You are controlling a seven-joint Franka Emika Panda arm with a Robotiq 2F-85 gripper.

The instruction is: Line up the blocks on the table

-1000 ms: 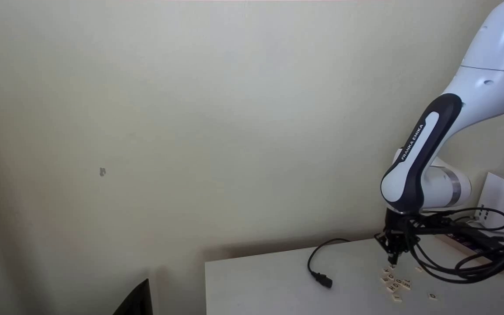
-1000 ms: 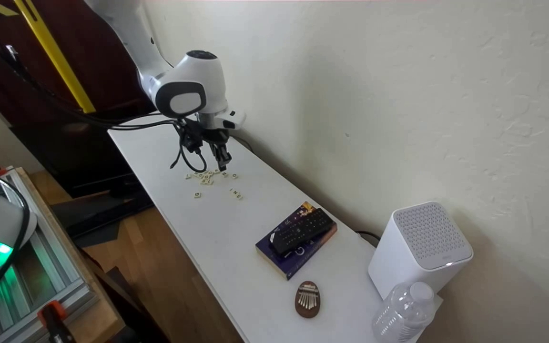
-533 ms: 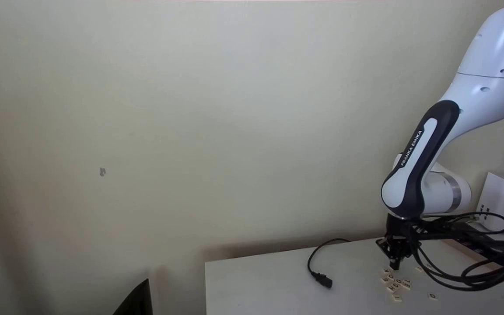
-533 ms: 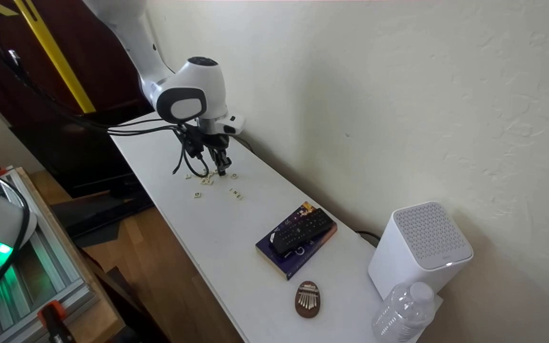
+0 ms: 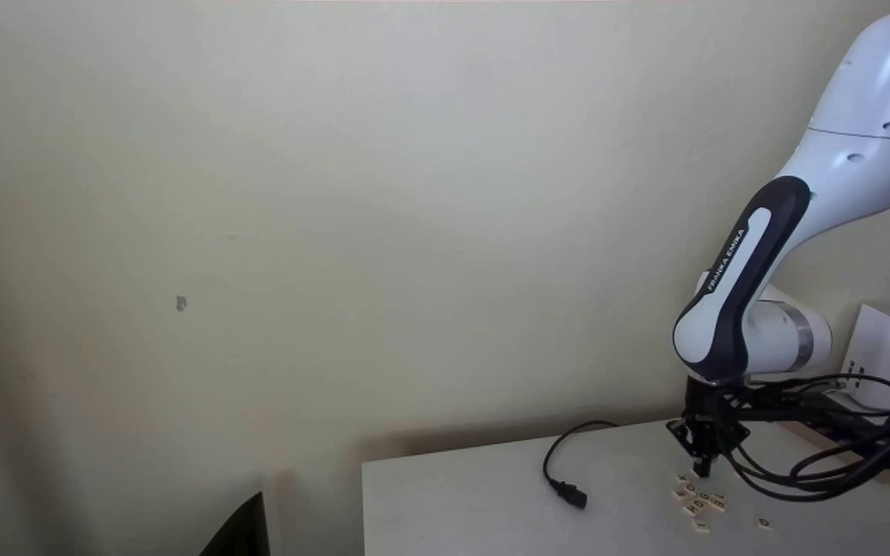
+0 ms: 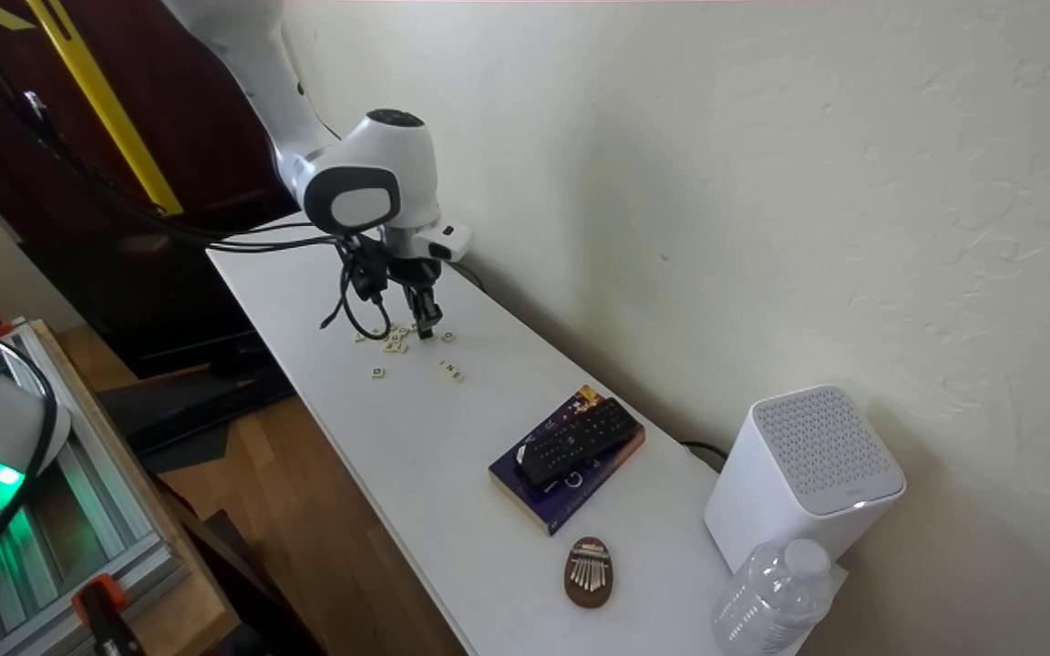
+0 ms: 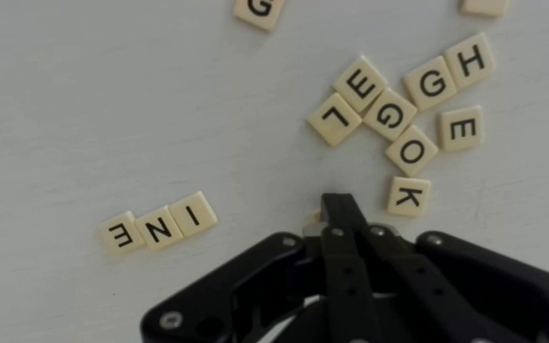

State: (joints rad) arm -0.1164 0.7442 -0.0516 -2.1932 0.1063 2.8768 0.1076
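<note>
Gripper (image 7: 342, 209): my jaws are clenched together, nothing visible between them; whether the tip presses on anything, I can't tell from here.
Half-hidden block (image 7: 315, 216): only a tan sliver shows beside the tip, its letter covered. I judge the step in hand is sliding this piece over, not pinching it.
K block (image 7: 409, 196): on the tip's other side, near it, at the end of the jumbled cluster of blocks (image 7: 389, 114); I should keep clear of it.
I-N-E row (image 7: 158, 228): three pieces side by side, touching, left of the tip in the wrist view and well apart from it. I take it for the line being built. Next I'd settle the tip on the half-hidden block, drag it lightly to the I end and square it up without knocking the row crooked.
Table (image 6: 416, 456): in both exterior views my tip sits lower over it than a second ago, and a block then showing just below the tip in an exterior view is now covered. The row looks unshifted.
Book (image 6: 566, 497) and remote (image 6: 577, 442): further along the table, well apart from the cluster, unmoved.
</note>
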